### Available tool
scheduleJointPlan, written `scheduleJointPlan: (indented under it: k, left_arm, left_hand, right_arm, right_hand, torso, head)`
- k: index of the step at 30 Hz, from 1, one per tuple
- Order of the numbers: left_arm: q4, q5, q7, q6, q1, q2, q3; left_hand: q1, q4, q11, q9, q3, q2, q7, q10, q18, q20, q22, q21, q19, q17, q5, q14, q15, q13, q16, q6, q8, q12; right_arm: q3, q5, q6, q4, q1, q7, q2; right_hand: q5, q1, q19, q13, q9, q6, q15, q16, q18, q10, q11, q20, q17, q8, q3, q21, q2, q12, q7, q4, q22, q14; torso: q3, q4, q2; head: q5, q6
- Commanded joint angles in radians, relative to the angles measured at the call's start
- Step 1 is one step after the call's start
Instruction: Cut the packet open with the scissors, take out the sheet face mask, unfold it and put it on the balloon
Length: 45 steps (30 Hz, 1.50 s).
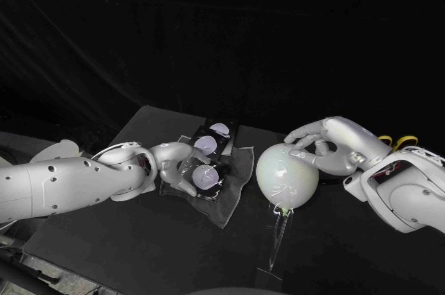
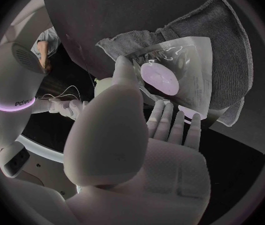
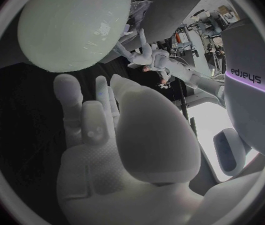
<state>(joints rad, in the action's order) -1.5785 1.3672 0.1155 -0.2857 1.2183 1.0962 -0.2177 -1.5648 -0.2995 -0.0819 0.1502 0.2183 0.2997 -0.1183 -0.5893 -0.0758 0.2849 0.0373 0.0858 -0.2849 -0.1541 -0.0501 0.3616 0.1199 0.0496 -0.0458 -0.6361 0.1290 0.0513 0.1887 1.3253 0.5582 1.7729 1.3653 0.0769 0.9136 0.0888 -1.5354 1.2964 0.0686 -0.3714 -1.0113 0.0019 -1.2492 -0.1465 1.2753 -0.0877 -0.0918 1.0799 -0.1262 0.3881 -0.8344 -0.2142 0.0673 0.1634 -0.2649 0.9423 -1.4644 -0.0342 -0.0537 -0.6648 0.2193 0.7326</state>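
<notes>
1. Two hands are at work over the bench [image 1: 121,243]. The left hand [image 1: 178,166] is part open at the left side of the packet [image 1: 206,144]. It does not pinch the packet, but I cannot tell whether it presses it down.
2. The packet lies flat on a grey cloth [image 1: 227,205], just beside the balloon [image 1: 283,179] on the robot's left. No cut edge is plain, so I judge the sheet mask is not yet out.
3. The right hand [image 1: 320,148] is released, fingers apart, laid against the balloon's top and far side. It steadies the balloon without enclosing it.
4. Yellow loops behind the right wrist look like the handles of the scissors [image 1: 400,141], well apart from the packet.
5. Risk: the balloon seems to be kept in place by that light touch alone. If the right hand goes for the scissors, the balloon may roll onto the packet or off the bench.
6. Risk: a hard press from the fingertips, or a scissor point passing close, could burst the balloon.
7. Risk: the packet looks slick and the cloth loose. A pull by the left hand may drag the cloth along or let the packet slip free.
8. Risk: a cut made too deep could nick the mask inside.
9. Risk: a thin clear strip [image 1: 276,243] trails from the balloon's knot toward the robot, and a passing arm could snag it.
</notes>
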Motion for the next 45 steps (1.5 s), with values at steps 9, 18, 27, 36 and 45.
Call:
scheduleJointPlan:
  k: [9, 18, 27, 36, 45]
  left_arm:
    - [-0.001, 0.148, -0.036, -0.05, -0.029, -0.015, 0.0]
    - [0.029, 0.145, -0.044, -0.041, -0.04, -0.036, 0.0]
    - [0.059, 0.156, -0.054, -0.05, -0.053, -0.059, 0.0]
    - [0.079, 0.159, -0.062, -0.032, -0.063, -0.07, 0.001]
    - [0.079, 0.152, -0.057, -0.01, -0.065, -0.074, 0.001]
  left_hand:
    - [0.009, -0.002, 0.013, -0.019, 0.006, 0.009, 0.012, 0.124, 0.001, -0.013, -0.003, -0.02, 0.045, 0.031, -0.001, -0.086, -0.041, -0.006, 0.012, 0.087, -0.029, -0.01]
    - [-0.007, -0.002, 0.011, -0.029, -0.015, 0.01, 0.009, 0.16, -0.009, -0.031, -0.003, -0.023, 0.051, 0.037, -0.001, -0.1, -0.048, -0.008, 0.012, 0.13, -0.042, -0.011]
    - [-0.022, -0.002, 0.008, -0.027, -0.002, 0.008, 0.007, 0.146, -0.021, -0.041, 0.003, -0.013, 0.022, 0.03, -0.002, -0.081, -0.046, -0.005, 0.006, 0.125, -0.041, -0.007]
    - [-0.055, -0.001, -0.017, -0.012, -0.021, 0.0, 0.002, 0.051, -0.043, -0.045, 0.012, 0.005, -0.025, -0.003, -0.003, 0.024, -0.035, 0.004, -0.023, 0.071, -0.024, 0.009]
    - [-0.088, 0.0, -0.025, 0.023, -0.103, -0.052, -0.018, -0.117, -0.078, -0.046, 0.018, 0.025, -0.076, -0.038, -0.001, 0.161, -0.029, 0.012, -0.059, -0.069, 0.025, 0.028]
  right_arm:
    - [-0.001, 0.052, 0.007, 0.006, -0.008, 0.001, 0.005]
    - [-0.001, 0.042, -0.003, 0.005, -0.013, -0.002, 0.005]
    - [-0.001, 0.032, -0.01, 0.008, -0.014, -0.004, 0.007]
    - [-0.001, 0.024, -0.019, 0.01, -0.015, -0.006, 0.01]
    - [-0.001, 0.017, -0.024, 0.01, -0.016, -0.007, 0.012]
  right_hand:
    - [-0.007, 0.011, -0.014, -0.001, 0.002, 0.009, 0.006, -0.003, 0.008, -0.013, -0.001, -0.004, -0.008, 0.007, 0.009, 0.008, -0.008, -0.006, 0.003, -0.002, -0.002, -0.006]
    - [-0.007, 0.016, -0.02, -0.001, 0.002, 0.01, 0.007, -0.001, 0.006, -0.015, -0.002, -0.005, -0.014, 0.008, 0.013, 0.011, -0.006, -0.006, 0.004, -0.004, -0.003, -0.002]
    - [-0.004, 0.018, -0.022, -0.001, 0.002, 0.01, 0.008, -0.002, 0.006, -0.015, -0.002, -0.006, -0.016, 0.007, 0.017, 0.009, -0.001, -0.005, 0.004, -0.005, 0.001, 0.0]
    - [-0.001, 0.019, -0.021, 0.0, 0.001, 0.009, 0.008, -0.006, 0.007, -0.014, -0.001, -0.006, -0.012, 0.006, 0.022, -0.001, 0.003, -0.004, 0.003, -0.004, 0.01, -0.001]
    - [0.001, 0.019, -0.021, 0.0, 0.001, 0.008, 0.007, -0.009, 0.007, -0.013, -0.001, -0.006, -0.01, 0.006, 0.023, -0.003, 0.004, -0.003, 0.003, -0.003, 0.012, -0.002]
  torso:
    - [0.0009, 0.0011, 0.001]
    - [0.0008, 0.0039, 0.002]
    - [0.0015, 0.0028, 0.003]
    - [0.0006, 0.0027, 0.003]
    - [0.0009, 0.0024, 0.003]
  head:
    - [-0.003, 0.003]
    - [-0.003, 0.008]
    - [-0.007, 0.008]
    - [-0.006, 0.008]
    - [-0.009, 0.009]
